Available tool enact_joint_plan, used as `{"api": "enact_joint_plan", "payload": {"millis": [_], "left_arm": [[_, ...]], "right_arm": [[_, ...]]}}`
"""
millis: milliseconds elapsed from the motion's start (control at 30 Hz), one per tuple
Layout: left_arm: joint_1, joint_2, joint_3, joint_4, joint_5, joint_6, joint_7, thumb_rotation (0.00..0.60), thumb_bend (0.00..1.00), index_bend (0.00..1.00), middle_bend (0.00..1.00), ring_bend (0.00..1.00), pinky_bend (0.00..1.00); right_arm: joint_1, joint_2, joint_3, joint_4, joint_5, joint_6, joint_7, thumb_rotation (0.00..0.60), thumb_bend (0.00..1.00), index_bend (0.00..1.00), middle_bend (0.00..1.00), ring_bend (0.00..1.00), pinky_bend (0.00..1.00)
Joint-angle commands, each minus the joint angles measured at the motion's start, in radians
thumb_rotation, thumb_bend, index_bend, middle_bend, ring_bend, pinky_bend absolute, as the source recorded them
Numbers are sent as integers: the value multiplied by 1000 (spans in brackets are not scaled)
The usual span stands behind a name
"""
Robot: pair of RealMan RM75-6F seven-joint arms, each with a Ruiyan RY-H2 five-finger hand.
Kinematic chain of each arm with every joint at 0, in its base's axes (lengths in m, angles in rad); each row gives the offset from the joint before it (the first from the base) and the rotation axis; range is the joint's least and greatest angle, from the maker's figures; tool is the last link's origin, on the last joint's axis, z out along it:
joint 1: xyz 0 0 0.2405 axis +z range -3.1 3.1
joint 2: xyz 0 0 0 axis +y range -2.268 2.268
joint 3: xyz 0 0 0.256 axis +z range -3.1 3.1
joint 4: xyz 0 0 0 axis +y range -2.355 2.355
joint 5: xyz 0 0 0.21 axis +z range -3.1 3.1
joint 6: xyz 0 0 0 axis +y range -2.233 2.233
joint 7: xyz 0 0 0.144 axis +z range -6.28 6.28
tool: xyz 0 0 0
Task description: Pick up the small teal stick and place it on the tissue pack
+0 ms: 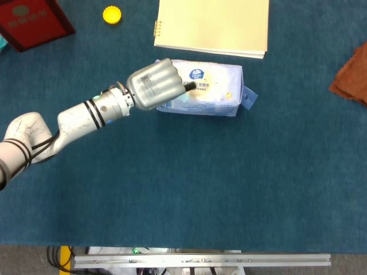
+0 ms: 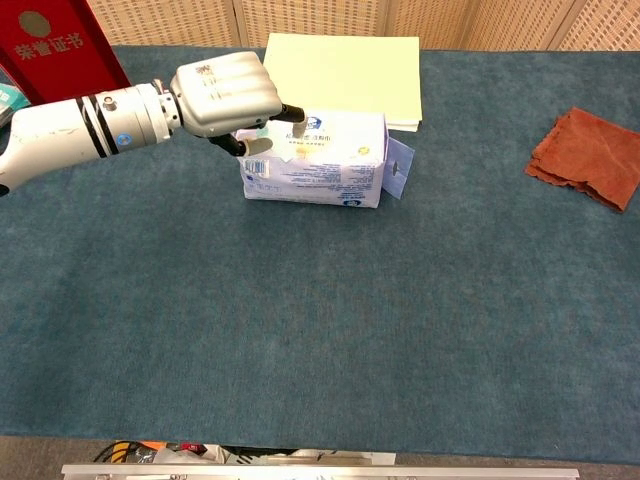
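The tissue pack [image 1: 209, 90] [image 2: 320, 160], white and pale blue, lies in the middle of the far half of the table. My left hand [image 1: 152, 86] [image 2: 224, 94] hovers over its left end, with the fingers curled forward. In the chest view the small teal stick [image 2: 273, 131] can't be made out under the fingertips. The head view doesn't show the stick either. My right hand is in neither view.
A yellow notebook [image 1: 212, 24] lies just behind the pack. A red booklet [image 1: 33, 20] and a yellow bottle cap [image 1: 112, 14] sit at the far left, and a rust-coloured cloth [image 2: 587, 155] at the right. The blue table cover [image 2: 330, 330] stretches towards me.
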Motion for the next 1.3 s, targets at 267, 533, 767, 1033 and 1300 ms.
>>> {"api": "enact_joint_plan", "payload": {"millis": [267, 533, 767, 1033, 1300], "left_arm": [[34, 62, -12, -87, -67, -55, 69, 600, 441, 351, 1000, 982, 932], [38, 80, -12, -128, -85, -95, 103, 600, 441, 347, 1000, 981, 929], [39, 85, -23, -145, -110, -132, 130, 600, 442, 335, 1000, 979, 927], [45, 94, -35, -162, -144, -169, 146, 600, 441, 331, 1000, 980, 926], [54, 109, -42, -187, -153, -168, 150, 600, 441, 330, 1000, 980, 926]], "right_arm": [[0, -3, 0, -2, -3, 3, -3, 600, 317, 140, 338, 305, 429], [-7, 0, 1, -3, -5, 17, 2, 600, 317, 140, 338, 305, 429], [-11, 3, 0, -2, -5, 21, 5, 600, 317, 140, 338, 307, 429], [-11, 1, 0, -1, -8, 21, 5, 600, 317, 140, 344, 308, 429], [-14, 3, 0, -6, -11, 27, 1, 600, 317, 140, 344, 308, 429]]}}
